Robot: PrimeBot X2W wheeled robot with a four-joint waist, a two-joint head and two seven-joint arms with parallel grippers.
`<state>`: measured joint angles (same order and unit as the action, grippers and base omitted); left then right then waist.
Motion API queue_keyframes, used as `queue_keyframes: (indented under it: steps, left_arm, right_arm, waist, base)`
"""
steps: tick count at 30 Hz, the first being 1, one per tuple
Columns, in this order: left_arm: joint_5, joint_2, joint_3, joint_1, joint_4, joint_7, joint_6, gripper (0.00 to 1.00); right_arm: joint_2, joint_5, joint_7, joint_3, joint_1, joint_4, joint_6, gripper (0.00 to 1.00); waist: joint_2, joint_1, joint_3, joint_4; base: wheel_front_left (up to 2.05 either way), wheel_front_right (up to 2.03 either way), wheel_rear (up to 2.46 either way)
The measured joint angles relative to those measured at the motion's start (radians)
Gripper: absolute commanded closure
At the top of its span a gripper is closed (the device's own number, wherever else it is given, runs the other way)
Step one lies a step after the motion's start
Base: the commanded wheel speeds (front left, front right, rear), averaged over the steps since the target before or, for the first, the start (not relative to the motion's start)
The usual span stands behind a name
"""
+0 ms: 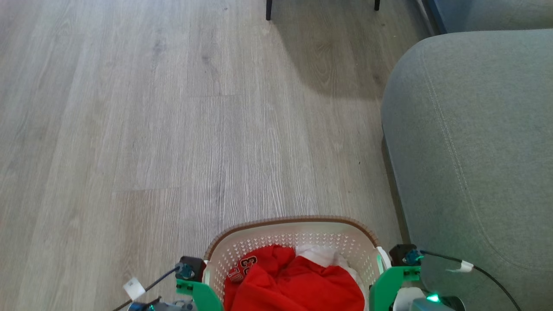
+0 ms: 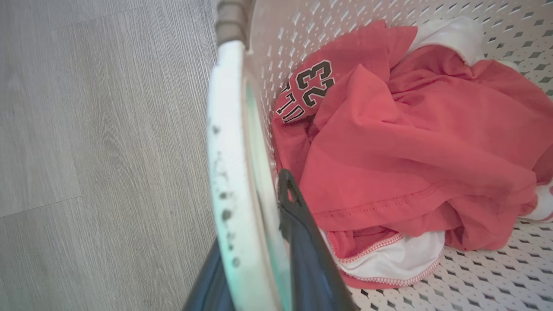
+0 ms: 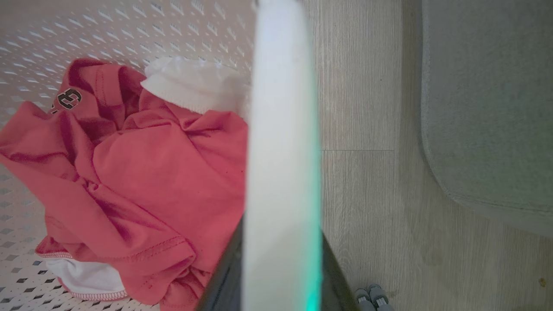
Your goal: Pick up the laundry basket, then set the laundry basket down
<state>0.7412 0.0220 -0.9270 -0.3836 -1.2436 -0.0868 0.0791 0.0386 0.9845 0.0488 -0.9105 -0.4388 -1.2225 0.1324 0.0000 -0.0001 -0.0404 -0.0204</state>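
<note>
Closest to me, at the bottom edge of the head view, both arms flank the laundry basket, which sits low and centre between them. On my left wrist feed the left gripper straddles the basket's white left handle. One dark finger is inside against the perforated wall and the other is outside, jaws clamped on that handle. The right gripper grips the white right handle the same way, fingers tight on either side of it. I cannot tell whether the basket's bottom touches the floor. Inside lies a crumpled red shirt bearing the number 23, with a white garment showing at its far right. Just right of the basket stands a grey sofa. Beyond, the grey wood-look planks run to two dark furniture legs at the far edge.
</note>
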Motion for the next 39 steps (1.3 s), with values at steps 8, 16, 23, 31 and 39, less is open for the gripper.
queue_keyframes:
  steps: [8,16,23,31,39]
  left_arm:
    - [0.012,0.0,-0.01,0.0,-0.002,-0.002,0.0,1.0]
    - [0.026,0.001,-0.03,-0.003,-0.003,-0.004,-0.001,1.0]
    - [0.044,0.001,-0.034,-0.006,-0.004,-0.013,-0.006,1.0]
    - [0.045,0.001,-0.04,-0.056,-0.008,-0.035,-0.01,1.0]
    - [0.045,0.002,-0.043,-0.163,-0.021,-0.075,-0.019,1.0]
  right_arm:
    - [0.0,0.026,0.007,-0.031,-0.005,-0.006,0.0,1.0]
    - [0.0,0.052,0.023,-0.061,-0.008,-0.012,0.0,1.0]
    - [0.0,0.064,0.031,-0.086,-0.028,-0.02,0.0,1.0]
    - [0.001,0.073,0.056,-0.106,-0.091,-0.025,0.0,1.0]
    - [0.001,0.073,0.087,-0.117,-0.21,-0.031,0.0,1.0]
  waist:
    - [0.0,0.0,-0.004,0.001]
    - [0.0,0.0,-0.016,0.003]
    - [0.0,0.0001,-0.03,0.008]
    - [0.0,0.0001,-0.084,0.018]
    - [0.0,0.0003,-0.18,0.024]
  base:
    - [0.0,0.0,0.0]
    - [0.0,0.0,0.0]
    - [0.0,0.0,0.0]
    - [0.0,0.0,0.0]
    - [0.0,0.0,0.0]
